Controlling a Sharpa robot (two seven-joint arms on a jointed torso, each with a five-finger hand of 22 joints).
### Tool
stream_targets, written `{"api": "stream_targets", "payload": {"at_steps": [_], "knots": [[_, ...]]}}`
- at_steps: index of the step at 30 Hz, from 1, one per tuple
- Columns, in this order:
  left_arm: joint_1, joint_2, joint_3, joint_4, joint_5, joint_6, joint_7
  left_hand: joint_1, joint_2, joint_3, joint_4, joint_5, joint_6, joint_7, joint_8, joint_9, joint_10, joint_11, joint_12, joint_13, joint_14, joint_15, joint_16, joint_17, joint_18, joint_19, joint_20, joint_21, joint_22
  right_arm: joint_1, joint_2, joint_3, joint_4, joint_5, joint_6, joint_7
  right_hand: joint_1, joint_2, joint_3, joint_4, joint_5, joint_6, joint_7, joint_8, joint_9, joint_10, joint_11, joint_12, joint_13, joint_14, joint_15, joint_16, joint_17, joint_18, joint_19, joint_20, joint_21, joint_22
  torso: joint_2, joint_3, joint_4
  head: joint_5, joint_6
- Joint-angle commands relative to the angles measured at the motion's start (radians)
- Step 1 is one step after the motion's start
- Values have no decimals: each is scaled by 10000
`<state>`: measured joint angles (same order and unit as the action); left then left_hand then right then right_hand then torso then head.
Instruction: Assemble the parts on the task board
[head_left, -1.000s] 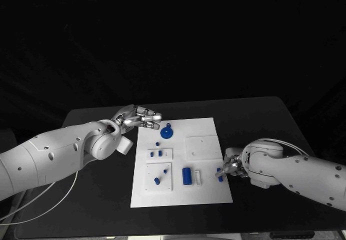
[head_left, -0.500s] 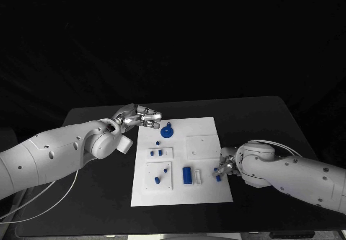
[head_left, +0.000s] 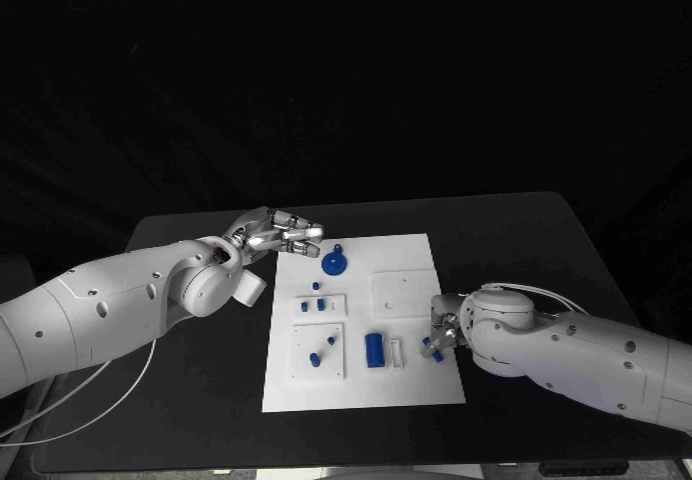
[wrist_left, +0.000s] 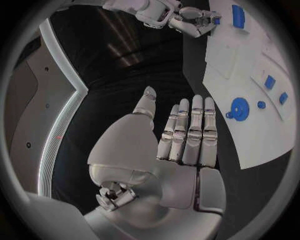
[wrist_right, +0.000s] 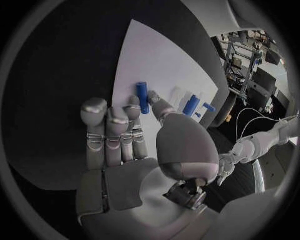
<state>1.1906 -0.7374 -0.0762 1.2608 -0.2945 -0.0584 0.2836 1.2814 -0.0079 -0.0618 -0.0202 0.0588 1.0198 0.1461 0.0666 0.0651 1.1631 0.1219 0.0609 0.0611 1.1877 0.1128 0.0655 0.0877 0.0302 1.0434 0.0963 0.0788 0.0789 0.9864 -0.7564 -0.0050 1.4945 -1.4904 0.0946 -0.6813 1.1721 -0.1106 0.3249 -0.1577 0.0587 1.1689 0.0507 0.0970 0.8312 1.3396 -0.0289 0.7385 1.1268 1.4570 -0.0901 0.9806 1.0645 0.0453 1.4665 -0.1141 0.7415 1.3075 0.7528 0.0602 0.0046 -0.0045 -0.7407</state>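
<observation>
I can read no text, label, brand or number anywhere here. The flat white rectangular task board (head_left: 404, 260) on my black table bears no print, and its small blue plastic parts (head_left: 375, 350) carry no marks.

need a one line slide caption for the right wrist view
Right hand pinches a small blue peg above the white task board.

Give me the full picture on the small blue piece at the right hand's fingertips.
The small blue peg is a short, smooth cylinder, plastic by the look, plain and unmarked. The right hand pinches it between thumb and a fingertip, crosswise to the fingers, over the task board near its right edge. In the head view it shows as a blue spot at the fingertips, right of the bigger blue cylinder. Whether it touches the board is unclear.
</observation>
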Motion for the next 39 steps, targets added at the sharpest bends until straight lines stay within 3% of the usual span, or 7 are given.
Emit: {"api": "stream_targets", "payload": {"at_steps": [1,5,8,11,15,22,39], "knots": [[4,4,5,31,35,154,40,-114,5,-2,75,23,-63,-8,42,7,-58,13,-15,12,-39,9,-34,11,28,-39,24,-27,-13,-355,22,-278,-166,-425,478,-231,167,226,131,-183,557,-373,266,-342,-7170,-95,11,40,-22,-6,63,-20,-8,23,73,82,-33,946,4,11,1,-1,11],[4,4,5,33,32,152,35,-114,5,-2,75,23,-63,-8,42,7,-58,13,-15,12,-39,9,-34,11,28,-39,24,-27,-13,-378,-14,-287,-124,-17,395,-220,106,439,602,-572,1994,-365,303,-341,-7255,-163,-2,28,-42,-16,41,-27,-12,34,74,61,-29,950,6,16,4,1,11],[4,-3,5,33,29,150,29,-114,5,-2,75,23,-63,-8,42,7,-58,13,-15,12,-39,9,-34,11,28,-39,24,-27,-13,-390,-63,-291,-98,563,247,-203,-310,554,1524,-861,3308,-432,360,-342,-7365,-210,-5,13,-64,-28,32,-21,-5,53,66,43,35,964,7,18,7,10,3],[4,-9,5,35,28,151,23,-114,5,-2,75,23,-63,-8,42,7,-58,13,-15,12,-39,9,-34,11,28,-39,24,-27,-13,-395,-112,-292,-93,1168,100,-145,-915,506,2951,-1099,3910,-510,404,-340,-7534,-205,7,57,-60,-39,23,5,10,95,33,35,194,981,3,14,3,26,-7],[4,-12,5,37,20,153,10,-114,5,-2,75,23,-63,-8,42,7,-58,13,-15,12,-39,9,-34,11,28,-39,24,-27,-13,-398,-191,-290,-72,1865,-80,-59,-1159,491,3412,-1137,4609,-606,439,-344,-7608,-226,11,55,-71,-56,19,-15,-7,121,-18,27,316,979,2,15,1,42,-18],[4,-7,5,34,7,153,-5,-114,5,-2,75,23,-63,-8,42,7,-58,13,-15,12,-39,9,-34,11,28,-39,24,-27,-13,-398,-390,-254,98,2843,-598,97,-1330,432,3257,-1113,4822,-629,432,-342,-7625,-220,0,89,-80,-53,11,-25,-27,143,-99,33,522,964,-3,7,-9,56,-26],[4,11,5,30,-6,177,-26,-100,22,3,83,34,-74,-2,45,7,-77,20,-17,11,-50,13,-34,18,32,-49,28,-20,-10,-395,-380,-145,526,4331,-1809,340,-1239,461,1932,-853,4394,-523,364,-342,-7617,-214,-22,78,-114,-47,-19,-92,-101,101,-18,10,268,929,1,7,1,72,-34]]}}
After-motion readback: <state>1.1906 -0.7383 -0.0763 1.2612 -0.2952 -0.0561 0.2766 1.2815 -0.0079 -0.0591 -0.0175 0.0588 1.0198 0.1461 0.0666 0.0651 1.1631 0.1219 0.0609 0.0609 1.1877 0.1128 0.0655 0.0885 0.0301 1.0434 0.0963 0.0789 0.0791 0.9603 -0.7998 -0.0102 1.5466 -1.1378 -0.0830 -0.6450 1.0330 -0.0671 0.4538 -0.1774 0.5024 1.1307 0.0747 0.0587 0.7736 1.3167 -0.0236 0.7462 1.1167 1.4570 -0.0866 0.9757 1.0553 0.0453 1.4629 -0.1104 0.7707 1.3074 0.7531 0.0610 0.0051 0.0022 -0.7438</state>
